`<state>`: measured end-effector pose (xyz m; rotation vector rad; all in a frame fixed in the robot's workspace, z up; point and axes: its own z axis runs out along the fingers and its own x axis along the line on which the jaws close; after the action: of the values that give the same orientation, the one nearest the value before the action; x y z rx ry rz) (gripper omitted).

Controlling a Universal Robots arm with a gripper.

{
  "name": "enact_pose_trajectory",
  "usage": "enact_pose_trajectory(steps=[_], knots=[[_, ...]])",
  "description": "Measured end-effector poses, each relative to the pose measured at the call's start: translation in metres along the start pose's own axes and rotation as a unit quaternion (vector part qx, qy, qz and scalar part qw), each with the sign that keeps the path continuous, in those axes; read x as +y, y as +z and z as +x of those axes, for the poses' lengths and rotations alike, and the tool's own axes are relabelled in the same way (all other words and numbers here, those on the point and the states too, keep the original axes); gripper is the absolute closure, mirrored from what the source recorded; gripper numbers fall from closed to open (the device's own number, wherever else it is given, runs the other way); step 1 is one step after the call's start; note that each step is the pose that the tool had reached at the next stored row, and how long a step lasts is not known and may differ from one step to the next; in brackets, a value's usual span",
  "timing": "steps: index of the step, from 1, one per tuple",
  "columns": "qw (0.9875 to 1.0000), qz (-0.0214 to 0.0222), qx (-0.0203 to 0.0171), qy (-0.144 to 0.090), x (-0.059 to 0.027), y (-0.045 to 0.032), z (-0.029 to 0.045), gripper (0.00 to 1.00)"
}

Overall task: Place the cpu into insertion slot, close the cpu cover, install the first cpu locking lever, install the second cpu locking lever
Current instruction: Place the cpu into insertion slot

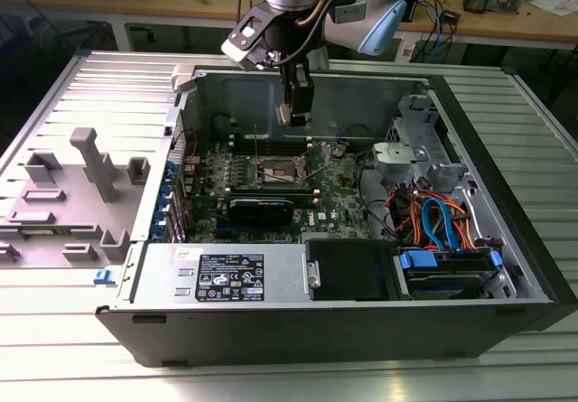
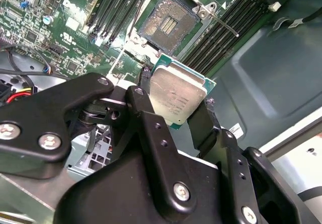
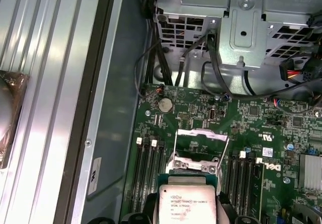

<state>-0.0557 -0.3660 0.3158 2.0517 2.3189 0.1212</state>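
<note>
Gripper: the gripper point(image 2: 173, 114) is clamped on the cpu point(image 2: 177, 94), a finger on each side edge.
Cpu: held in the air over the green board, apart from the insertion slot point(image 2: 166, 26).
Insertion slot: uncovered, dark centre exposed, between rows of memory slots point(image 2: 229, 20).
Computer case point(image 1: 343, 330): lies open on the counter point(image 1: 54, 330).

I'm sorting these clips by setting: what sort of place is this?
Probably a robotics or electronics lab: an open computer case sits on a ribbed metal table, wooden workbenches strewn with cables stand behind, and the gripper holds the cpu.
</note>
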Motion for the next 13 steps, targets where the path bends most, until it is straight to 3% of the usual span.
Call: enact_pose_trajectory(steps=[13], knots=[[0.9998,-0.0004,-0.0018,0.02,-0.0001,0.0008,0.0,0.45]])
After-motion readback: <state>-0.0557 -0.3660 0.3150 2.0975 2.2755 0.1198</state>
